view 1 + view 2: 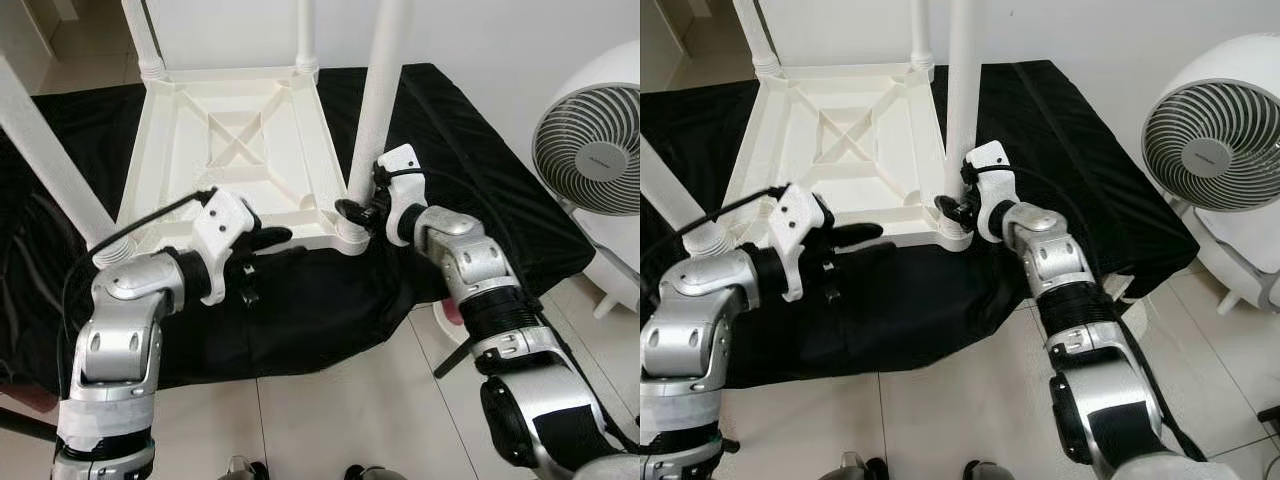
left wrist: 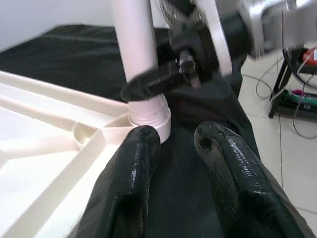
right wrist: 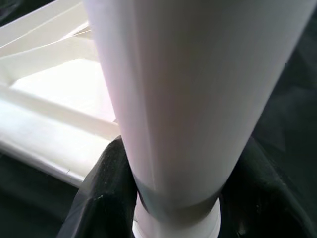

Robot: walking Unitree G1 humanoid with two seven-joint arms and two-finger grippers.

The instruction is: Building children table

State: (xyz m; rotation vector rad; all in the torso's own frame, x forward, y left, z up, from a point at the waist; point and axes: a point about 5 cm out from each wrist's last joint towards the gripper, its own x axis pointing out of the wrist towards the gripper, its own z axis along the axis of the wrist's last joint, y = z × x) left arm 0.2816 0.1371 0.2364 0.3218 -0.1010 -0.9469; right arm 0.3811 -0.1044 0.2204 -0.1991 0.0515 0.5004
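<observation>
Tiled room, white wall behind, a fan (image 1: 592, 135) at far right; a low counter (image 1: 470, 150) draped in black cloth carries the children's table top (image 1: 235, 150), white plastic, lying upside down w/ ribbed underside up. Four legs stand in its corner sockets, long axes near vertical. The near-right leg (image 1: 378, 100) is the one in hand: the right pincer (image 1: 368, 205) is clamped round it just above the socket collar, black fingers (image 3: 101, 193) hugging both sides of the tube in the right wrist view. The left pincer (image 1: 262, 238) hovers over the near edge of the top, fingers (image 2: 130, 178) slightly apart & holding nothing, aimed rightward at that same socket. The leg lies to its right, nearby, not touching. Judged from this, seating or twisting the leg falls to the right arm, which is already on it; any push should run straight down the leg's axis, w/ the left arm placed to brace the top.
</observation>
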